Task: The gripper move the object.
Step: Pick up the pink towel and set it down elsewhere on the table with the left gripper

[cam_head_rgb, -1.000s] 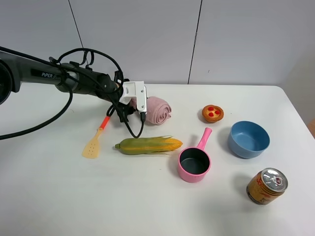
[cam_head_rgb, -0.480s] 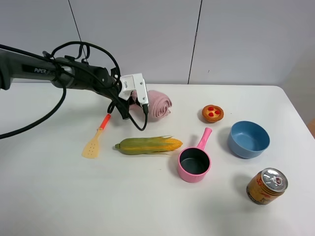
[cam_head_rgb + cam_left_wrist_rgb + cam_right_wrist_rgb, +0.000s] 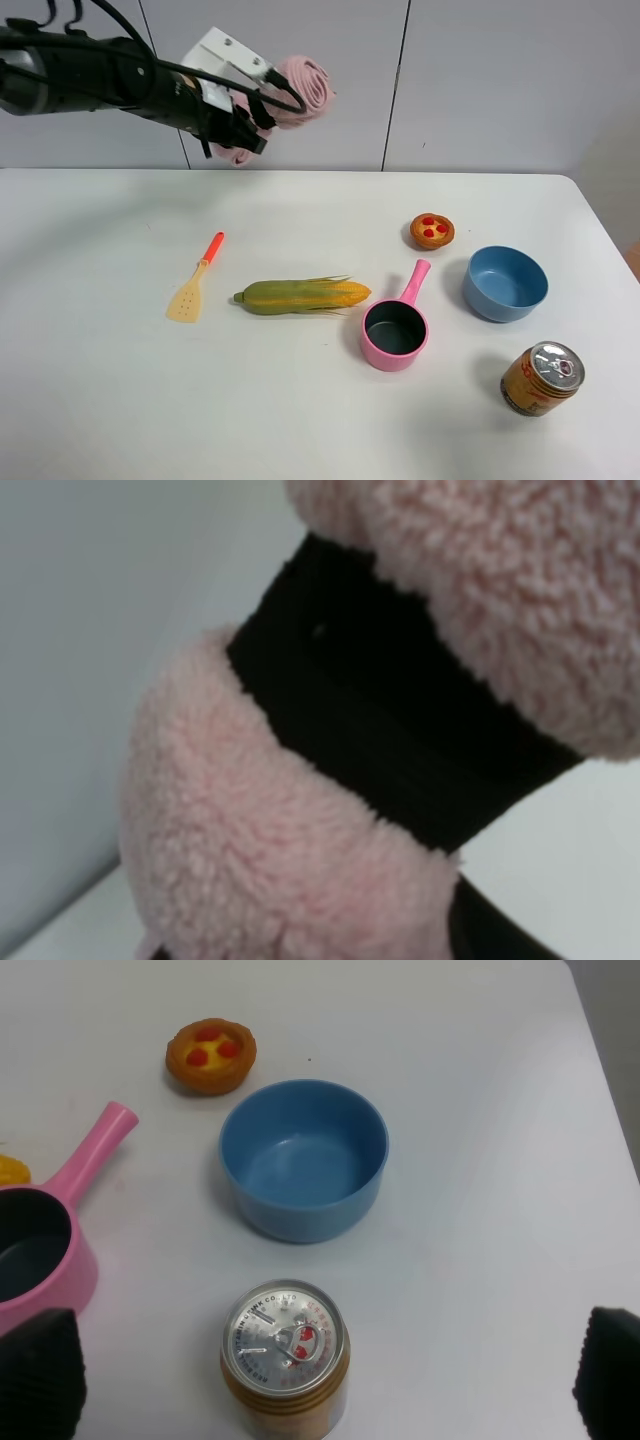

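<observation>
The right fingers [image 3: 40, 1375] stand wide apart at the two lower corners of the right wrist view, released and holding nothing, with the gold can [image 3: 285, 1355] standing upright between and below them on the white desk [image 3: 480, 1160].

In the high view the can [image 3: 541, 378] is nearest, at the lower right. Left of it and a little further back sits the pink saucepan [image 3: 390, 362], its handle pointing up and right towards the blue bowl [image 3: 480, 295], which lies apart from it at the right. At mid-frame the corn cob [image 3: 303, 296] lies on its side, its tip close to the saucepan, and the orange-handled spatula [image 3: 195, 290] lies to its left. Behind the bowl sits a small tart [image 3: 432, 230].

Furthest back, at the upper left of the frame, the left fingers [image 3: 245, 125] are clenched on the pink rolled towel [image 3: 305, 85], which hangs in the air well above the desk, against the grey wall [image 3: 500, 80]. The left wrist view is filled by the towel [image 3: 250, 850], tilted, with its black band [image 3: 390, 740] cinching the middle.
</observation>
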Motion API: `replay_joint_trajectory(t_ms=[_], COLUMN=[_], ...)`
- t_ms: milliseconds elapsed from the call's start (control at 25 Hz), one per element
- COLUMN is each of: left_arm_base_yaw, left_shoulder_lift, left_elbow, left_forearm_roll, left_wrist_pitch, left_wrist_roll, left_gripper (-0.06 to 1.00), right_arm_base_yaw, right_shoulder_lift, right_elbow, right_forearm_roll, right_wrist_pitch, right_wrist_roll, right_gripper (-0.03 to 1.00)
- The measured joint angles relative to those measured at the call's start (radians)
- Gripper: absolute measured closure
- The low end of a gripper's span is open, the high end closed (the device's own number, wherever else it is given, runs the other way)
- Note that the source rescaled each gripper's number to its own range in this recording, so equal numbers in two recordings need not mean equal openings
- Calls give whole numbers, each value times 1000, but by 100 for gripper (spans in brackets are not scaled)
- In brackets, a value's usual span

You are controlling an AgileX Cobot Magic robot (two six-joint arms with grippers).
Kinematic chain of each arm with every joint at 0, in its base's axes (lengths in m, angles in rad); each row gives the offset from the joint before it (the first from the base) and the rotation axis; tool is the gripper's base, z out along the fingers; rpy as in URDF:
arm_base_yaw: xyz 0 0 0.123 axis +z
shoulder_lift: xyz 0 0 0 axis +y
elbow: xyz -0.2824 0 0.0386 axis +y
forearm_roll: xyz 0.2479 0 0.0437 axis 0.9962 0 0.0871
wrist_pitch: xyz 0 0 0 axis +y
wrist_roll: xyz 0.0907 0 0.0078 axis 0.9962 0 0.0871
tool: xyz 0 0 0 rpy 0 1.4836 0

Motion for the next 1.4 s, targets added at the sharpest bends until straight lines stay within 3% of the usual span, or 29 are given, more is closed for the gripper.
replay_joint_trajectory(t_ms=[240, 600, 880, 1400], left_arm_base_yaw=[147, 281, 294, 294], left_shoulder_lift=[-22, -103, -129, -129], left_elbow=[53, 350, 466, 528], left_forearm_roll=[111, 166, 167, 167], left_wrist_pitch=[145, 143, 144, 151], left_wrist_roll=[-159, -296, -321, -320], left_gripper=[94, 94, 94, 92], right_arm_base_yaw=[0, 0, 0, 0], right_shoulder_lift=[0, 0, 0, 0], right_elbow=[0, 0, 0, 0], right_forearm_roll=[0, 0, 0, 0], right_wrist_pitch=[0, 0, 0, 0], right_wrist_roll=[0, 0, 0, 0], right_gripper=[-3, -3, -3, -3])
